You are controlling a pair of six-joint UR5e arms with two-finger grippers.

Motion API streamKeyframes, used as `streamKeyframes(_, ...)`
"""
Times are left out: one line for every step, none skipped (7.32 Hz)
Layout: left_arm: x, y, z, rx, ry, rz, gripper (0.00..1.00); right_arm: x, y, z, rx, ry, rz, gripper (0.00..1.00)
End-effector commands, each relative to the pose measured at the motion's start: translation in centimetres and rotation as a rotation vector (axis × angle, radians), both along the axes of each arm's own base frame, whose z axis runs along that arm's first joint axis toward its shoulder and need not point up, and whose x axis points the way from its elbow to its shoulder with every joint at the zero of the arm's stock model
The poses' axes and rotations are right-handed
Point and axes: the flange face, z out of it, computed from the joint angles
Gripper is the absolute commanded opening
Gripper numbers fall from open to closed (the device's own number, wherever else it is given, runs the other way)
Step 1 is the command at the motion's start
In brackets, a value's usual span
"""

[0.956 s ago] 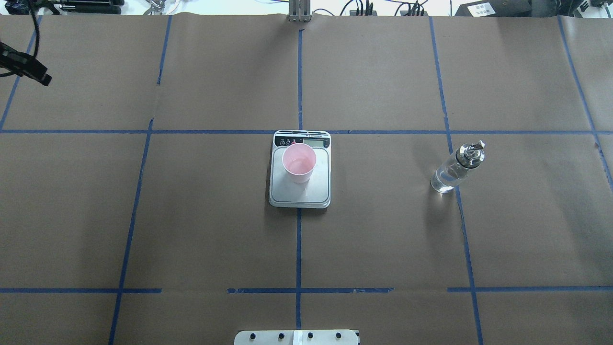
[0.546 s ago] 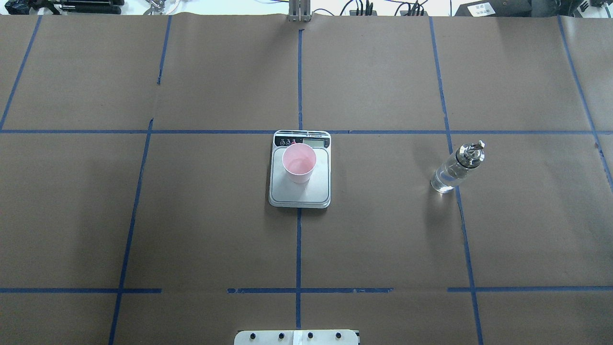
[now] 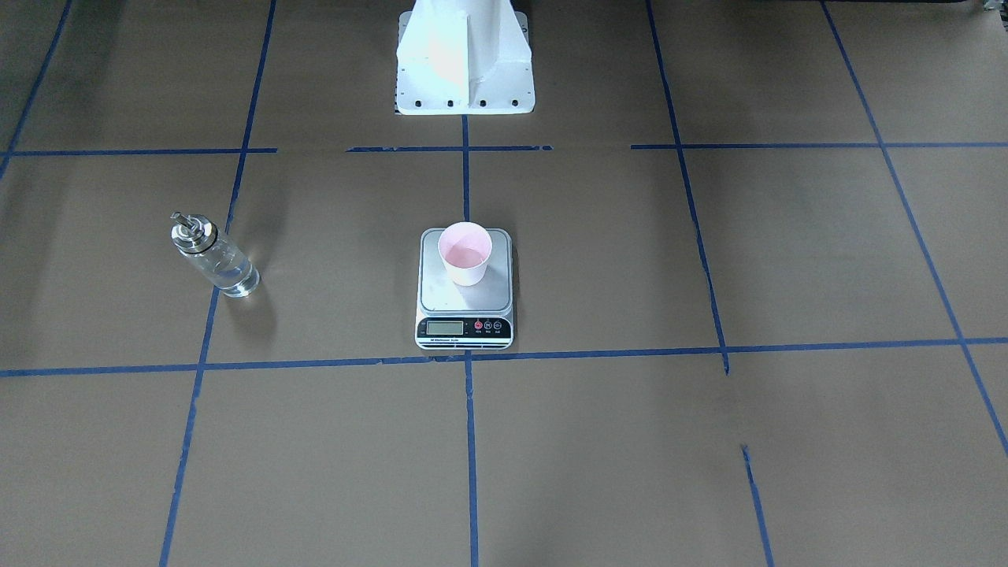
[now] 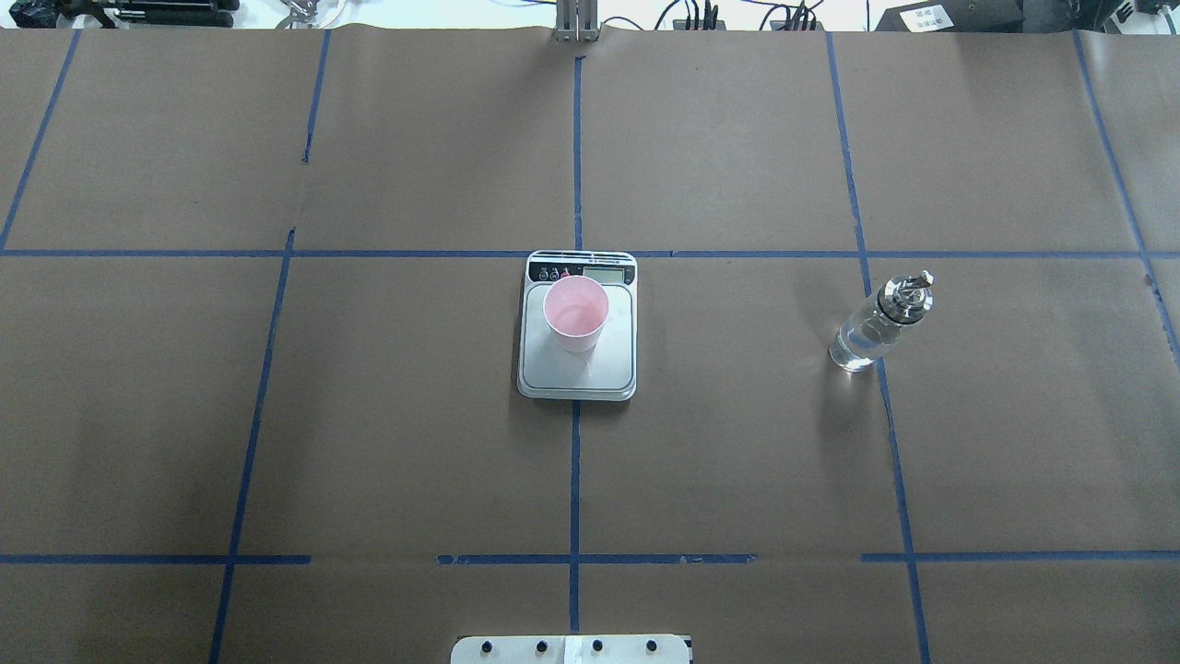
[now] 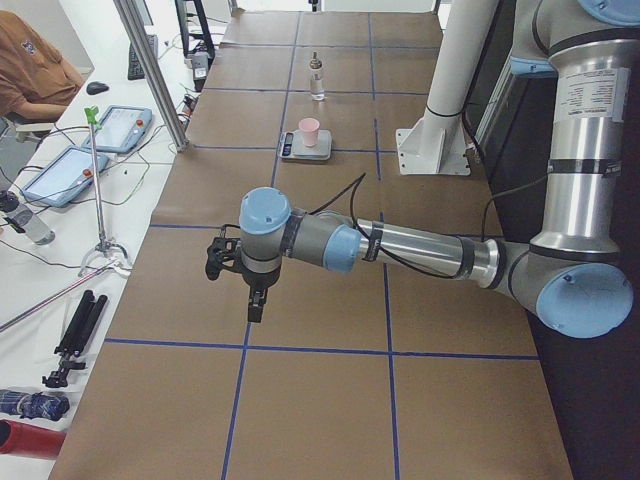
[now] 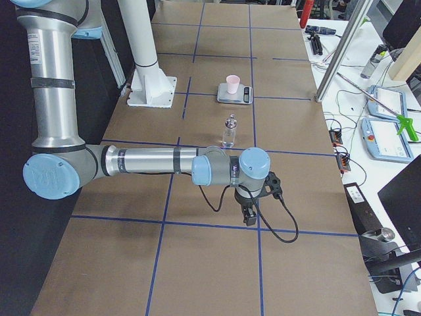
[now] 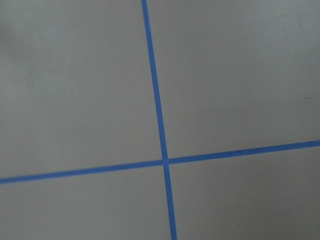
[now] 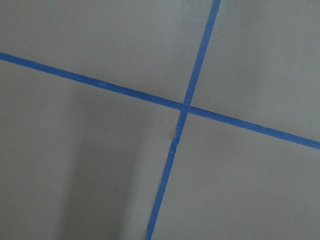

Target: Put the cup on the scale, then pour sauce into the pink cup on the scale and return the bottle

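Looking down from high behind the robot and from across the table, both on the scale [image 4: 590,369] and bottle [image 4: 871,327], far from either gripper. Looking along the table from each end, close by the left gripper [image 5: 254,310] or right gripper [image 6: 248,217]. Looking down from each wrist, near the blue tape [image 7: 156,100].

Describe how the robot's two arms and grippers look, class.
The left arm and right arm are silver tubes with pale blue round joint caps. A black cable runs loosely along each forearm. The left gripper and right gripper are black.
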Motion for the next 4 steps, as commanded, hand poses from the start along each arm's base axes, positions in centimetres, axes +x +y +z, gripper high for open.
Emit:
streamKeyframes(0.3,1.2,-1.3,0.037,0.012,0.019,1.0,-0.1,-0.3,1.8,0.04,-0.002,0.002,1.0)
streamKeyframes(0.5,1.6,-1.0,0.065,0.007,0.058,1.0,-0.1,-0.5,1.9,0.048,0.0,0.003,1.0)
streamKeyframes(0.5,1.7,0.0,0.155,-0.022,0.159,1.0,0.0,-0.2,2.0,0.049,-0.003,0.002,1.0)
streamKeyframes(0.4,1.9,-0.2,0.201,-0.039,0.203,1.0,0.0,-0.3,2.0,0.048,-0.003,0.003,1.0)
